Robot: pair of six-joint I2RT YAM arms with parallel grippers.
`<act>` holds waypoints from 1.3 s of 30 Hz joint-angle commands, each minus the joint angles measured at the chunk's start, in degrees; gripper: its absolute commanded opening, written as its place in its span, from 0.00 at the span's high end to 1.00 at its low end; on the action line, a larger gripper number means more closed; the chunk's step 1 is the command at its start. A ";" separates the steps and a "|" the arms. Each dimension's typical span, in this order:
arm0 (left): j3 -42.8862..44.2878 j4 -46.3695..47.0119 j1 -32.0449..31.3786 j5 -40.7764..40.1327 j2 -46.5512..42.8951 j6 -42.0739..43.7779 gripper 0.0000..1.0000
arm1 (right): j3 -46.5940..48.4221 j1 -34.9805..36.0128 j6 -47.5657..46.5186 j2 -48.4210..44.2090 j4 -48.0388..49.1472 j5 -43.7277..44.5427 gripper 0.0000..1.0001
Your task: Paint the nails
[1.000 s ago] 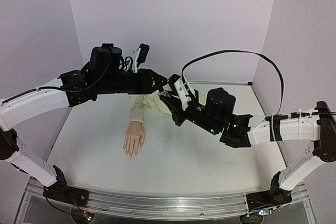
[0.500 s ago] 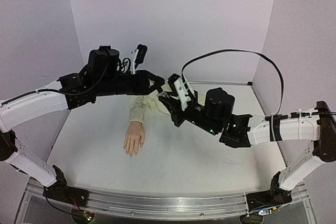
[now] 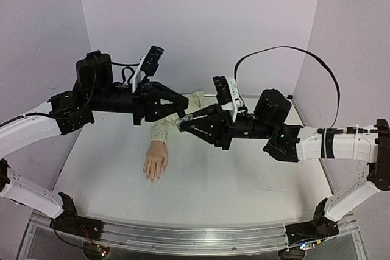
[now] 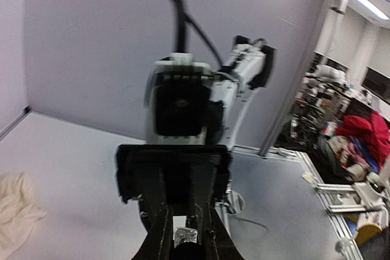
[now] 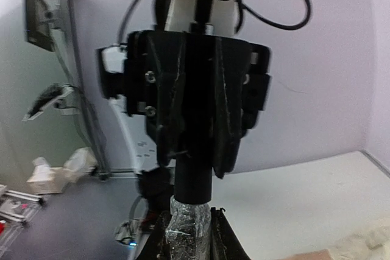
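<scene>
Peach nails (image 3: 152,176) apart from right gripper (image 3: 181,123)

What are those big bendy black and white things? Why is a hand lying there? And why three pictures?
Those are two robot arms, the left arm and the right arm, bolted at the near edge of a white table. The big picture is taken from above and behind them. The other two come from small cameras on the wrists, each looking along its own pincer. The hand is a pale model hand in a cream sleeve, lying flat on the table. Its nails are too tiny to make out. Raised off the table, the left pincer and the right pincer meet almost tip to tip and grip one small thing: the left holds a dark tube, the right its crinkly silver-wrapped end.
</scene>
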 commanded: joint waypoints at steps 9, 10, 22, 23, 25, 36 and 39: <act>2.86 -0.63 -2.00 23.50 2.70 2.21 0.99 | -1.92 -0.96 17.16 -5.95 25.76 -13.78 1.00; 2.29 -0.63 -1.99 20.65 1.80 2.04 0.92 | -2.63 -1.25 16.33 -6.41 25.49 -12.92 1.00; -3.96 -2.17 -1.28 -6.56 -7.58 -4.80 0.19 | -6.35 -2.69 -5.43 -12.03 3.01 4.37 1.00; -3.00 -2.21 -1.28 -8.30 -6.92 -6.27 0.19 | -5.98 -2.66 -6.73 -11.83 1.62 6.71 1.00; -1.12 -2.28 -1.28 -12.90 -5.11 -10.13 0.14 | -5.59 -2.52 -8.74 -11.22 -0.12 12.54 1.00; 6.22 -2.24 -1.19 -27.65 4.30 -19.79 0.21 | -1.64 3.17 -19.01 -4.96 -4.36 42.31 1.00; 8.44 -2.38 -1.19 -27.98 6.62 -19.91 0.29 | -0.92 4.23 -20.41 -3.48 -4.24 45.49 1.00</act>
